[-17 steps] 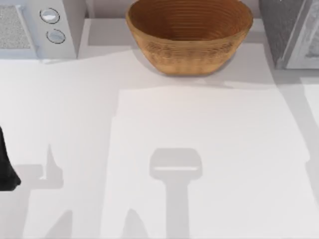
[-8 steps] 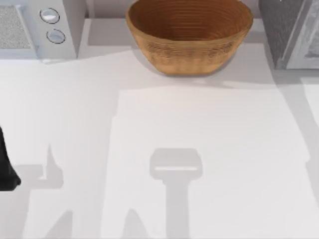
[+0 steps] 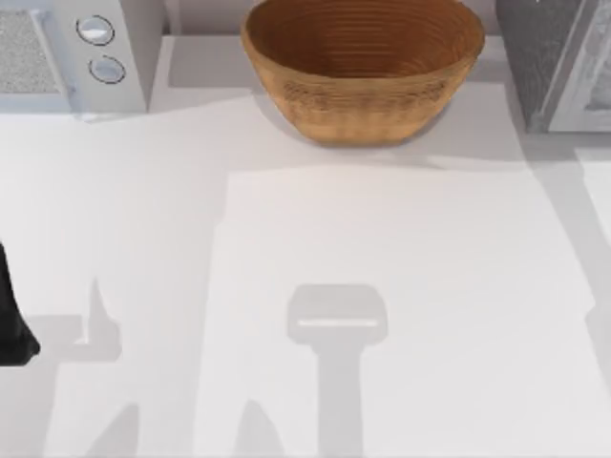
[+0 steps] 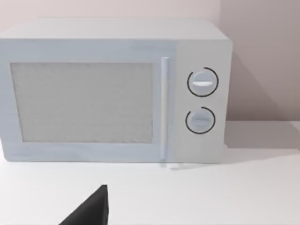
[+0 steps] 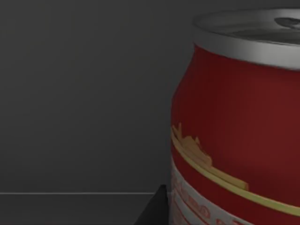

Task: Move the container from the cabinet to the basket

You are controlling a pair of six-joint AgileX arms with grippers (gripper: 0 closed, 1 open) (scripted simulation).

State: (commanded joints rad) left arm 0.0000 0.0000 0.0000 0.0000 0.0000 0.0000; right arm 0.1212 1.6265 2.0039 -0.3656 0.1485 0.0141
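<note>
Nothing is seen to have shifted in the top view over the last second: the basket (image 3: 363, 67) remains at the far edge of the table (image 3: 382, 248), upright and with nothing visible inside it, and the dark part of the left arm (image 3: 11, 315) stays parked at the table's left edge. The microwave (image 3: 76, 52) is seen at the far left corner and the cabinet (image 3: 554, 62) at the far right corner, the basket between them.

In the right wrist view the container (image 5: 239, 122) is recorded upright and very close to the camera, its silver top and red side with a yellow band visible, set against a dark grey interior wall. A dark fingertip (image 5: 154, 208) of the right gripper is seen just beside the can's base; contact cannot be confirmed, nor whether the fingers are apart or together.

In the left wrist view the microwave, its door closed, is faced by the left gripper, of which one dark fingertip (image 4: 91, 208) is seen; its finger state cannot be told.
</note>
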